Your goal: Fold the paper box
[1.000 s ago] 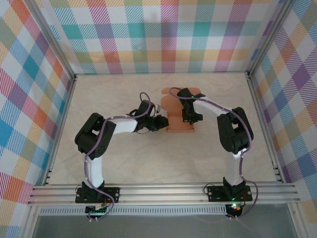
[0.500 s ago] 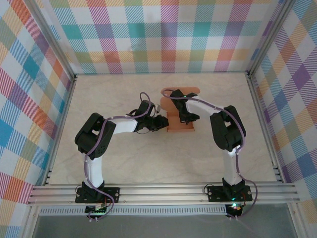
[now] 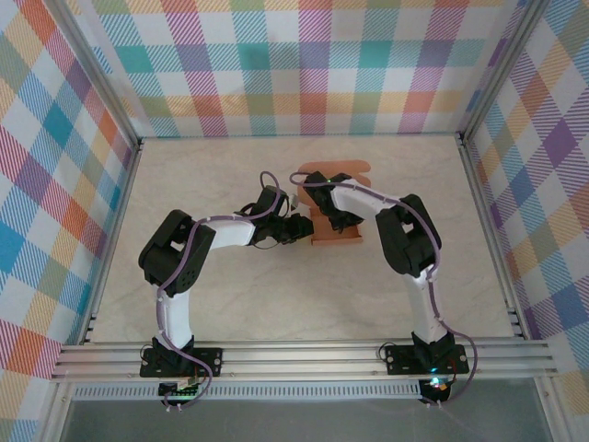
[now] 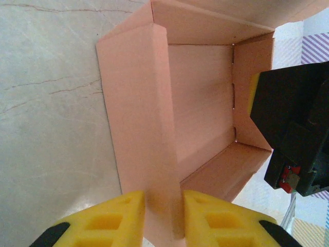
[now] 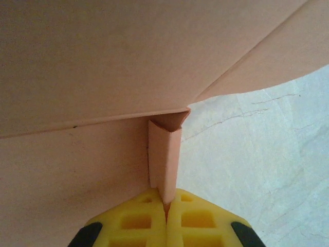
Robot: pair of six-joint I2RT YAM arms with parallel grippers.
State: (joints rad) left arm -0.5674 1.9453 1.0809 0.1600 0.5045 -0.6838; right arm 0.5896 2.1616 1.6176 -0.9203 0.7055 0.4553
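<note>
The salmon-orange paper box (image 3: 337, 239) lies mid-table, partly folded, its lid flap (image 3: 333, 169) standing out toward the back. In the left wrist view the box (image 4: 200, 103) is an open tray with raised walls. My left gripper (image 4: 163, 218) straddles its near, doubled-over side wall, and in the top view that gripper (image 3: 302, 228) sits at the box's left edge. My right gripper (image 5: 167, 206) is shut on a thin folded wall of the box (image 5: 103, 67) at a corner. From above, the right gripper (image 3: 339, 221) is over the box.
The pale marble-patterned tabletop (image 3: 230, 295) is bounded by metal rails and checked walls. The right arm's elbow (image 3: 405, 235) rises close to the right of the box. The right gripper's black body (image 4: 295, 134) stands over the box.
The right arm has swung left, its elbow moving closer to the box, and its gripper has shifted left over the box. The lid flap looks about as wide as before. The left arm has stayed put.
</note>
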